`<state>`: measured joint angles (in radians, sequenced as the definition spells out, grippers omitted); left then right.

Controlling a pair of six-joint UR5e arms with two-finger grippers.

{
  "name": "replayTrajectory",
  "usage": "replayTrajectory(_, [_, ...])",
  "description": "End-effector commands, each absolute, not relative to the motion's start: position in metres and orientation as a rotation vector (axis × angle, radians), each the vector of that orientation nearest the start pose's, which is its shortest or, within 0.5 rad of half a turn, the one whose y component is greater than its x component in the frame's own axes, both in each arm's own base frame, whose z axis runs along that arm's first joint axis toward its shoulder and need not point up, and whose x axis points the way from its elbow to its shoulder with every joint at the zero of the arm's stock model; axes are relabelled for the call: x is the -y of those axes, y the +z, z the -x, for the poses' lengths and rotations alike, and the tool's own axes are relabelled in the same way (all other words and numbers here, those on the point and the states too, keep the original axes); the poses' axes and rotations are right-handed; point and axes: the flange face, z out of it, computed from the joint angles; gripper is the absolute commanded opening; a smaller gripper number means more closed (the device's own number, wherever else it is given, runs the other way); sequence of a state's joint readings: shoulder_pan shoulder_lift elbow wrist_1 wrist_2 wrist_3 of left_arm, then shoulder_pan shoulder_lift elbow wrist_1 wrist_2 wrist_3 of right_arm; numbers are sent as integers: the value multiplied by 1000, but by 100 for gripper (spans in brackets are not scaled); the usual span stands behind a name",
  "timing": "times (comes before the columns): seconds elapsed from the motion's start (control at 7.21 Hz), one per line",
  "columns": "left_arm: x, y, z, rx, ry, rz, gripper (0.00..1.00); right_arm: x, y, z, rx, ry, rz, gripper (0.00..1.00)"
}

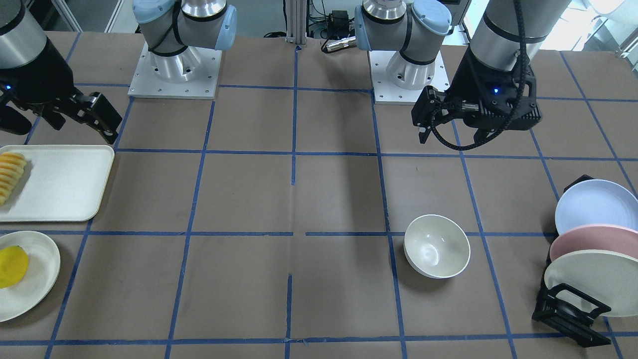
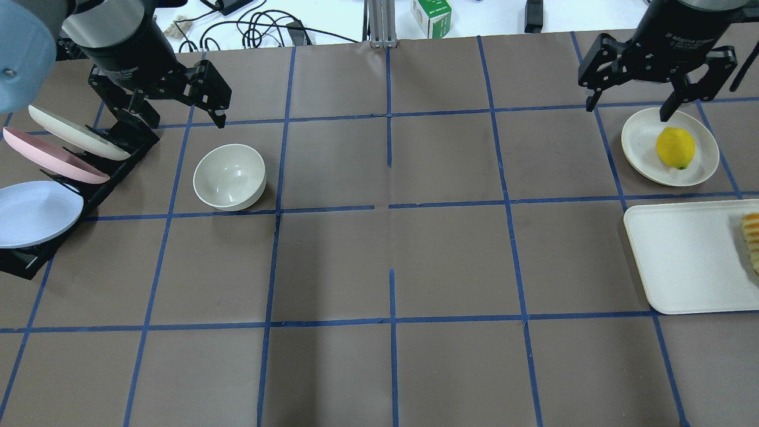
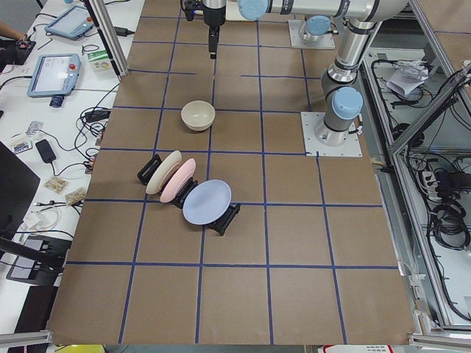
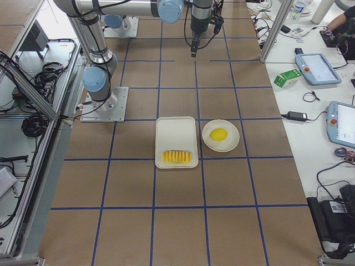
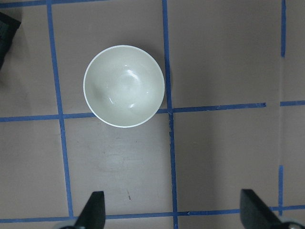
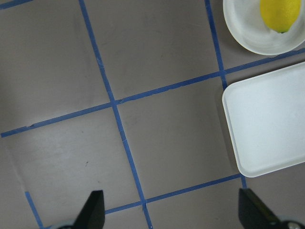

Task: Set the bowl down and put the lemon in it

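Note:
The cream-white bowl (image 2: 229, 177) stands upright and empty on the table's left part; it also shows in the front view (image 1: 436, 246) and the left wrist view (image 5: 124, 86). My left gripper (image 2: 178, 112) hangs open and empty above the table, just in front of the bowl and apart from it. The yellow lemon (image 2: 675, 147) lies on a flat cream-white plate (image 2: 637, 142) at the far right. My right gripper (image 2: 627, 110) is open and empty, raised over bare table left of the plate. In the right wrist view the lemon (image 6: 280, 14) sits at the top right corner.
A black rack (image 2: 24, 261) with three pastel plates stands left of the bowl. A cream tray (image 2: 688, 255) holding a row of orange-yellow slices (image 2: 752, 237) lies in front of the lemon's plate. The two arm bases (image 1: 174, 65) (image 1: 408, 70) stand at the robot's edge.

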<state>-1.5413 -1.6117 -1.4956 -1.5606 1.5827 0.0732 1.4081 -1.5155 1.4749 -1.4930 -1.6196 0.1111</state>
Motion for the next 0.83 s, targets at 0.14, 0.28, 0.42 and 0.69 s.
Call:
replayTrajectory(0.14, [522,490,122,-3127,-45,-74,100,563,468,15,-3215,20,-214,100])
replayTrajectory(0.28, [519,495,122,-3126,-61,-81,100,579,454,44,-3222,-13,-131,100])
replayTrajectory(0.42, [519,497,114,-3125,-66,-69,100,583,441,79,-3218,14,-56,100])
replayTrajectory(0.69, [521,502,117,-3123,-63,-62,100,591,405,140,-3189,82,-8,100])
